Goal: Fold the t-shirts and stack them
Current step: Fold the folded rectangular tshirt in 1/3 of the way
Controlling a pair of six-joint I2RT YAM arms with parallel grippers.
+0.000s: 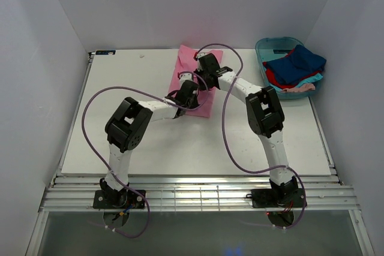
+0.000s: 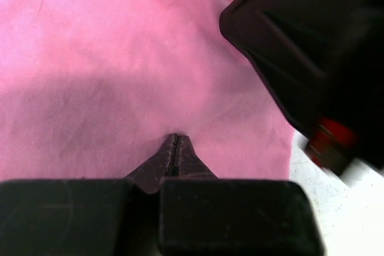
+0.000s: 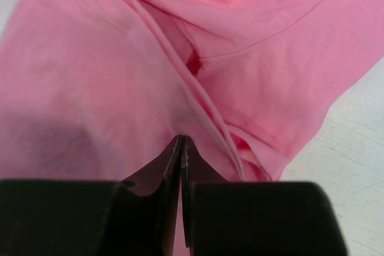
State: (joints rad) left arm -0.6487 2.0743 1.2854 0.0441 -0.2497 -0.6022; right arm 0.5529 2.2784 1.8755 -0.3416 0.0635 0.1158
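Laid 12-to-6 o'clock, the pink t-shirt (image 1: 187, 61) is pinched near 6 by the left gripper (image 2: 176, 141), near the middle by the right gripper (image 3: 181, 142).

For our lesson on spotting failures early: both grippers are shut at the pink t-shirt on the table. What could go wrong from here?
The left gripper is shut with only its tips on the pink t-shirt; no cloth shows between them, so it may lift nothing.
The right gripper pinches where the cloth bunches, so it may catch one layer and spoil the fold.
The right arm sits close to the left gripper; they could collide.
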